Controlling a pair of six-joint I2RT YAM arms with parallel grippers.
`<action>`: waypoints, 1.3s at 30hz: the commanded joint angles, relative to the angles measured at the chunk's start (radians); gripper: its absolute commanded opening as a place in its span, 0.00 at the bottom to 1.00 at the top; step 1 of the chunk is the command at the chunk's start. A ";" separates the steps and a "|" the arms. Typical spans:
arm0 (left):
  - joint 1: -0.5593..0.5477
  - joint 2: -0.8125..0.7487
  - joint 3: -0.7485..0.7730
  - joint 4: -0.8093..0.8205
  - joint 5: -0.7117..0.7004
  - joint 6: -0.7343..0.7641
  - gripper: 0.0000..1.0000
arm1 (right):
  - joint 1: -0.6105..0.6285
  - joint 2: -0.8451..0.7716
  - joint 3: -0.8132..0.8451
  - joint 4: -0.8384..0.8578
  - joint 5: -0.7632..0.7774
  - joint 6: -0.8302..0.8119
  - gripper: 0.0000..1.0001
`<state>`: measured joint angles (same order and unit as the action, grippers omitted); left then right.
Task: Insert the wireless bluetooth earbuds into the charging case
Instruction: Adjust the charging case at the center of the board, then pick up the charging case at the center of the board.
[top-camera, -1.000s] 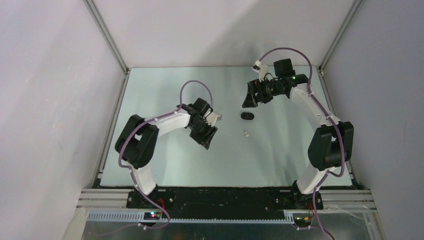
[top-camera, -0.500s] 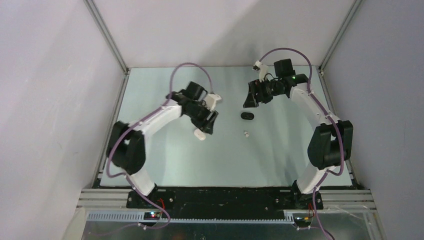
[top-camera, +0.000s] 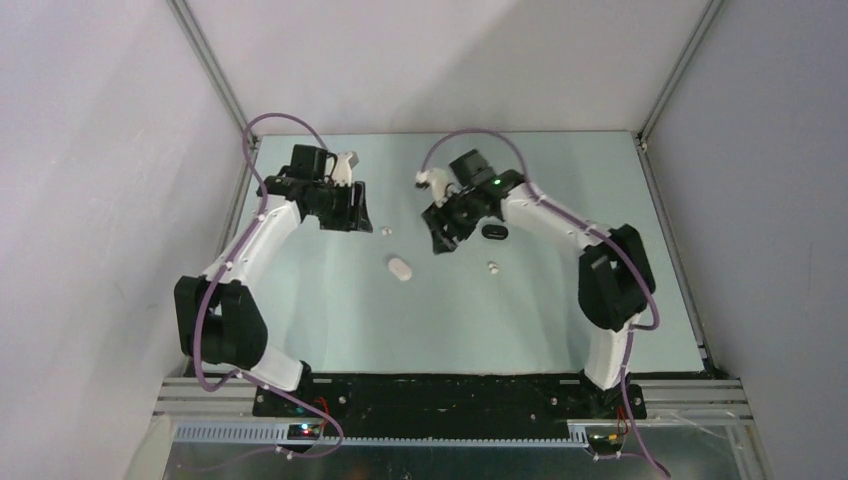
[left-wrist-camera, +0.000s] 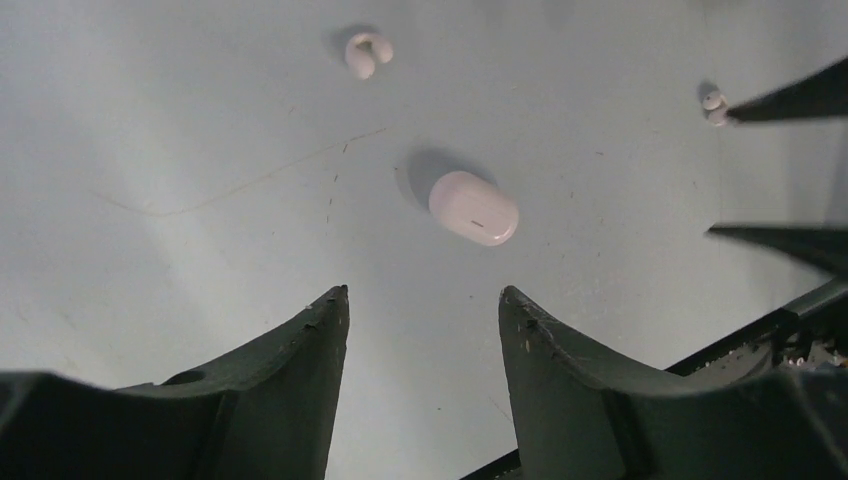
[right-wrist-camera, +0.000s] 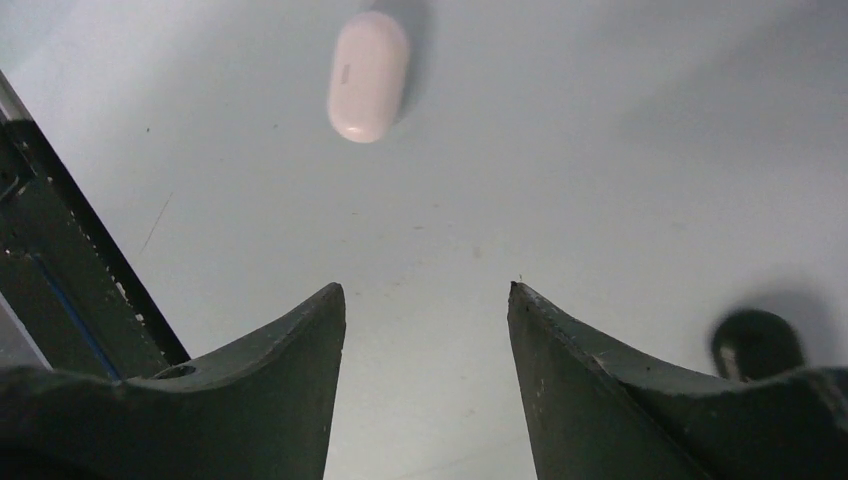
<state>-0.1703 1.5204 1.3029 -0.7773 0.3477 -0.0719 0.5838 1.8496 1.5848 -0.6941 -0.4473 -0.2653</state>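
A closed white oval charging case (top-camera: 400, 268) lies mid-table; it also shows in the left wrist view (left-wrist-camera: 473, 207) and the right wrist view (right-wrist-camera: 367, 75). A black case (top-camera: 494, 231) lies to its right, partly behind my right arm, and shows dark at the edge of the right wrist view (right-wrist-camera: 757, 343). One white earbud (top-camera: 492, 267) lies in front of the black case. The left wrist view shows two white earbuds (left-wrist-camera: 367, 53) (left-wrist-camera: 713, 103). No black earbuds show. My left gripper (top-camera: 355, 215) (left-wrist-camera: 425, 292) is open and empty, back-left of the white case. My right gripper (top-camera: 438, 240) (right-wrist-camera: 427, 287) is open and empty, between the two cases.
White walls with metal corner posts (top-camera: 215, 80) close in the grey table. A black rail (top-camera: 440, 392) with both arm bases runs along the near edge. My right gripper's fingertips (left-wrist-camera: 790, 100) reach into the left wrist view.
My left arm has swung back and left, leaving the white case uncovered on the table. My right arm has swung left from just behind the black case to beside it.
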 joint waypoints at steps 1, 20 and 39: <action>0.001 -0.071 -0.026 -0.015 -0.080 -0.076 0.62 | 0.113 0.058 0.048 0.013 0.111 0.044 0.65; 0.155 -0.101 -0.093 -0.004 -0.010 -0.184 0.62 | 0.302 0.318 0.220 0.101 0.343 0.304 0.66; 0.167 -0.093 -0.082 0.000 0.003 -0.189 0.62 | 0.295 0.403 0.212 0.098 0.366 0.281 0.52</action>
<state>-0.0116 1.4498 1.2060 -0.7933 0.3225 -0.2398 0.8875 2.2341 1.7824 -0.6224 -0.0940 0.0456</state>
